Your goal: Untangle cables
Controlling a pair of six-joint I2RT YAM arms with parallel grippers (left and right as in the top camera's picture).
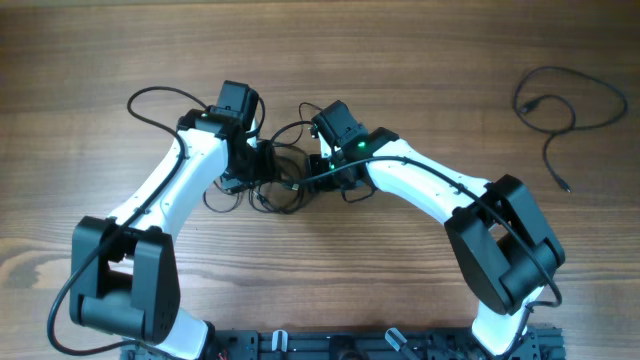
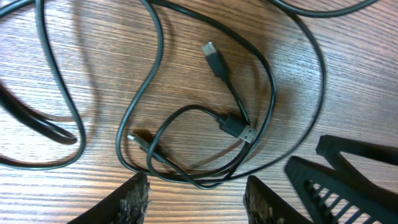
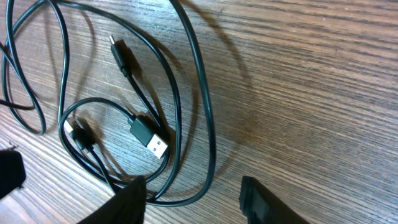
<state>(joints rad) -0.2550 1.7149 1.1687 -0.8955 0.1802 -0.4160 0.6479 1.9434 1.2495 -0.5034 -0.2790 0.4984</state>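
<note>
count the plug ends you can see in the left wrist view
3: a slim plug at top centre, a wide flat plug right of centre, a small plug at lower left. More may lie outside this view.

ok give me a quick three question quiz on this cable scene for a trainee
1. True or false: one cable lies alone on the table, apart from the tangle.
2. The left tool is: A shut on a cable, B open and empty, C shut on a plug.
3. Short answer: in the right wrist view, what has the silver tip?

Key: 1 true; 2 B; 3 the USB plug.
</note>
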